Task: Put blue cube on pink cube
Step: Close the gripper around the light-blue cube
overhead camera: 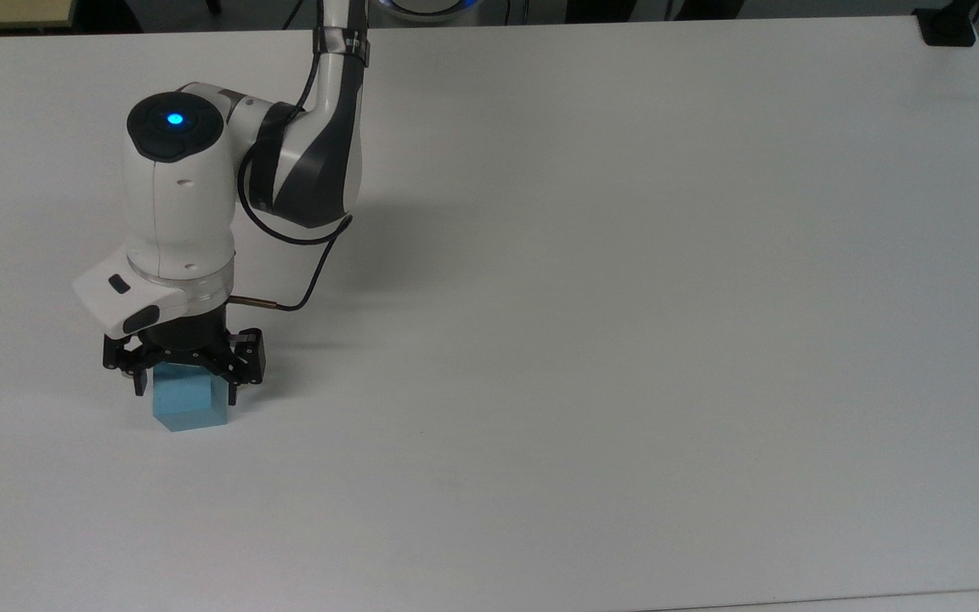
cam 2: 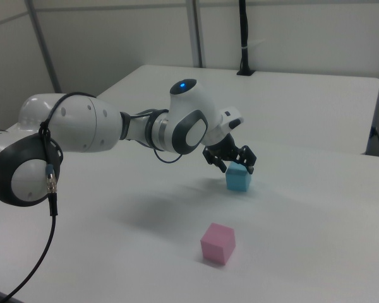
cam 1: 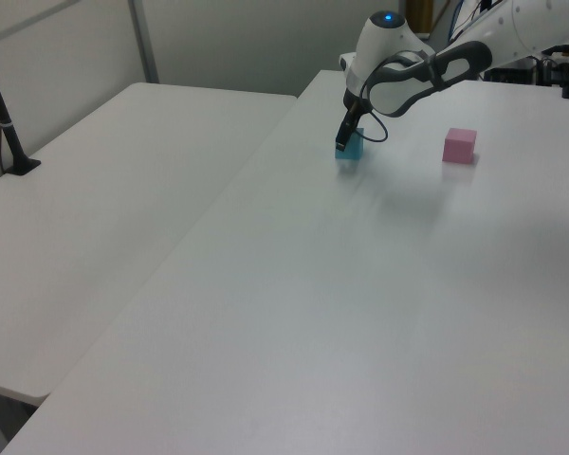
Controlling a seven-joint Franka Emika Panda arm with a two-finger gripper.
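In the top view, my gripper (overhead camera: pixel 183 393) sits over the blue cube (overhead camera: pixel 189 403) on the table (overhead camera: pixel 625 297), jaws apart, flanking its top. If I close off-centre, it may twist or slip. In the right view, the pink cube (cam 2: pixel 217 243) waits well apart; a crooked grasp risks toppling the stack.

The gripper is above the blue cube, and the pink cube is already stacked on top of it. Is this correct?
Not quite. The gripper is above the blue cube, but the pink cube is not stacked on it: the right view shows it standing apart on the table.
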